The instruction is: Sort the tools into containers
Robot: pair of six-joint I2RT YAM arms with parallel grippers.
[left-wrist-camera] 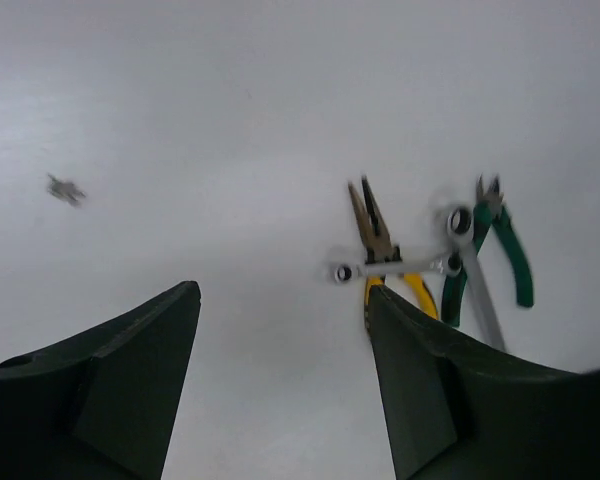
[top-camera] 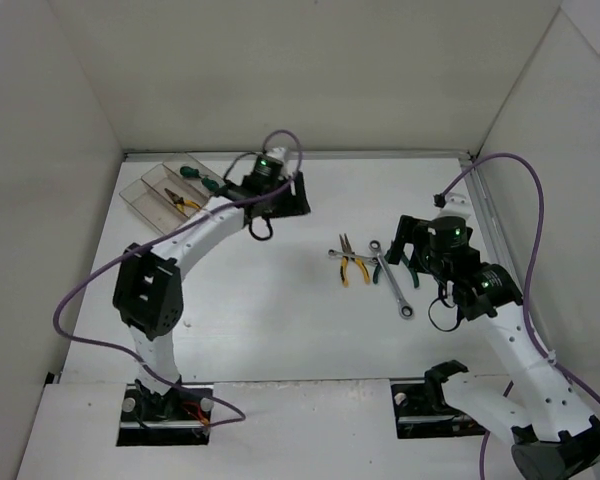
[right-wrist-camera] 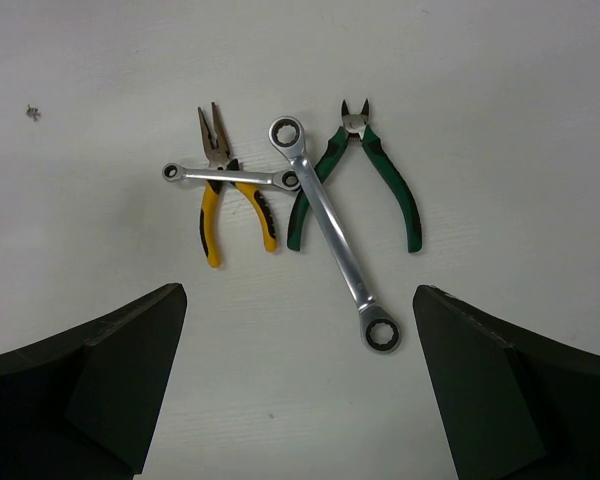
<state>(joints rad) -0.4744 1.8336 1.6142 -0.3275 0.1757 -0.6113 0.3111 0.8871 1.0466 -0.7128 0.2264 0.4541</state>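
Observation:
Several tools lie crossed at mid-table: yellow-handled pliers (top-camera: 352,265) (right-wrist-camera: 225,205), a short silver wrench (top-camera: 348,253) (right-wrist-camera: 230,177) lying over them, a long silver wrench (top-camera: 393,282) (right-wrist-camera: 337,240) and green-handled cutters (right-wrist-camera: 380,180). My right gripper (top-camera: 402,255) (right-wrist-camera: 300,400) is open and empty, hovering just on the right side of them. My left gripper (top-camera: 288,196) (left-wrist-camera: 285,390) is open and empty beside the clear bins (top-camera: 140,197), and its wrist view shows the same pile (left-wrist-camera: 395,268). A green-handled tool (top-camera: 195,176) lies in one bin and yellow pliers (top-camera: 185,203) in the bin beside it.
White walls close in the table on the left, back and right. A small dark speck (left-wrist-camera: 65,188) (right-wrist-camera: 32,112) lies on the white surface left of the pile. Purple cables loop off both arms.

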